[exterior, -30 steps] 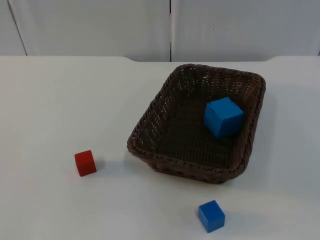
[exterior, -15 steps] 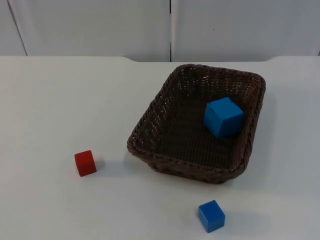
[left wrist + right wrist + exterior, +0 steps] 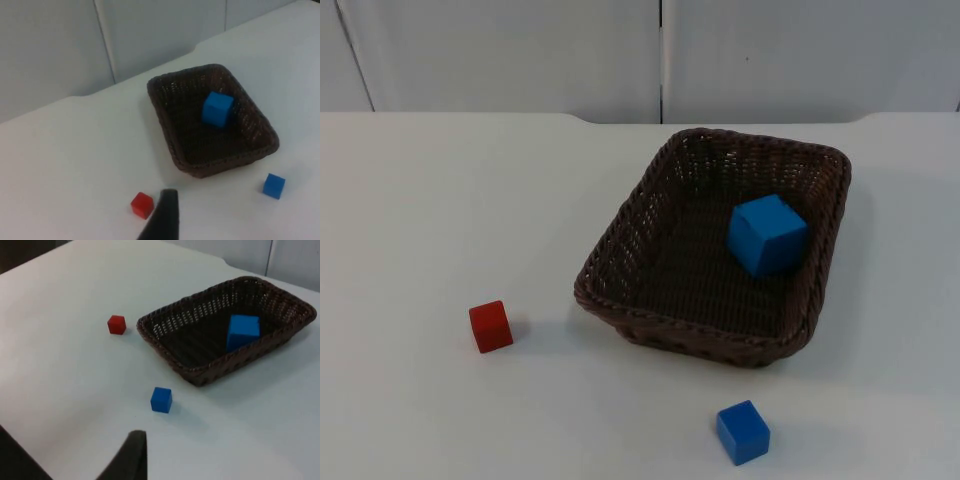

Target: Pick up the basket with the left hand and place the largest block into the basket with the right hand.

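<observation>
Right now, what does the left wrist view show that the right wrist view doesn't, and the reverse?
The left wrist view brings in the left claw, a black fingertip above the table close to the red block. The right wrist view brings in the right claw, a black fingertip nearest the small blue block. Both share the brown basket resting on the white table with the large blue block inside it, and the two small blocks lying outside it.

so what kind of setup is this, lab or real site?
Likely a lab test bench: a bare white table top ending at a grey partition wall, with just a wicker basket and coloured blocks as props.
</observation>
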Motion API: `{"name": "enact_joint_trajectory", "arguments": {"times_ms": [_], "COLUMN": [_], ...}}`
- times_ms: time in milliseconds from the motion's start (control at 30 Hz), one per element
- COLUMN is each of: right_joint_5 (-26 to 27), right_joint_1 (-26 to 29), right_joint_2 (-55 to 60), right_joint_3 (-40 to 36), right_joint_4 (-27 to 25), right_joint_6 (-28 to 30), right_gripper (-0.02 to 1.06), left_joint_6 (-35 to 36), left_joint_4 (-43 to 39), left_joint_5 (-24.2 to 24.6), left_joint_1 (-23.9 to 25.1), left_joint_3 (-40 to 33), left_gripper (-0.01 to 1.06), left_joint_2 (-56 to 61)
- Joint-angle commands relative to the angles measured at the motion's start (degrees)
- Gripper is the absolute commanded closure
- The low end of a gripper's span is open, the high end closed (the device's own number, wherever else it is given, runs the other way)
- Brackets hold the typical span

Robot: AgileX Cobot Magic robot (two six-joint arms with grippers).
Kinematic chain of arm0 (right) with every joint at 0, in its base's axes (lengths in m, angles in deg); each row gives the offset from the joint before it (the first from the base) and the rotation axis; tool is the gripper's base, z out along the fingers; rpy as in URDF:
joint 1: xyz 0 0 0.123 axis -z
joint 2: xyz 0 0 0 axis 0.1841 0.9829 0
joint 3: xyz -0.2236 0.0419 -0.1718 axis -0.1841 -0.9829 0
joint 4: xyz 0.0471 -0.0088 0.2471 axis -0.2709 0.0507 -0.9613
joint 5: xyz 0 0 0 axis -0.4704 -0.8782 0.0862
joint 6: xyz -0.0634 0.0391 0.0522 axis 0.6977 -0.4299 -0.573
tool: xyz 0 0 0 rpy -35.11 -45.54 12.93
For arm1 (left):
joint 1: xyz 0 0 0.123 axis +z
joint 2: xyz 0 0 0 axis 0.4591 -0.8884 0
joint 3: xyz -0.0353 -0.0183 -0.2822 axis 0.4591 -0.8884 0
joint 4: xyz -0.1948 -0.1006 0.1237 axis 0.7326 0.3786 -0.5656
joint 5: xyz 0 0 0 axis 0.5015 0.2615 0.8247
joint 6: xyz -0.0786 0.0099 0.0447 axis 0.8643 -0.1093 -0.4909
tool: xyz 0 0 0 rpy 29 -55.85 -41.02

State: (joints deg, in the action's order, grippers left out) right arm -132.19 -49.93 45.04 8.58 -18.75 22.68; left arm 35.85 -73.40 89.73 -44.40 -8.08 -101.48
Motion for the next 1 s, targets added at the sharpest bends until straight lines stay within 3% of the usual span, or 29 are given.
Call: {"name": "enact_joint_trajectory", "arguments": {"times_ms": [0,567,700,867,967], "right_joint_5": [-0.27,2.00,1.98,1.88,1.02], "right_joint_1": [0.11,0.11,0.11,0.11,0.11], "right_joint_2": [-0.20,-0.20,-0.20,-0.20,-0.20], "right_joint_3": [-0.40,-0.40,-0.40,-0.40,-0.40], "right_joint_4": [-0.05,0.20,0.20,0.08,-0.03], "right_joint_6": [-0.30,0.31,1.11,1.94,1.94], "right_gripper": [-0.01,-0.01,-0.01,-0.01,-0.01], "left_joint_6": [2.13,5.47,5.58,5.82,10.28], "left_joint_4": [-2.55,-3.00,-3.15,-4.16,-7.93], "left_joint_5": [1.31,2.88,3.61,0.43,-0.06], "left_joint_1": [-0.22,-0.22,-0.22,-0.22,-0.22], "left_joint_3": [-0.18,-0.43,-4.22,-11.79,-13.30], "left_gripper": [0.24,0.24,0.24,0.24,0.24], "left_joint_2": [1.28,11.71,11.71,11.71,11.71]}}
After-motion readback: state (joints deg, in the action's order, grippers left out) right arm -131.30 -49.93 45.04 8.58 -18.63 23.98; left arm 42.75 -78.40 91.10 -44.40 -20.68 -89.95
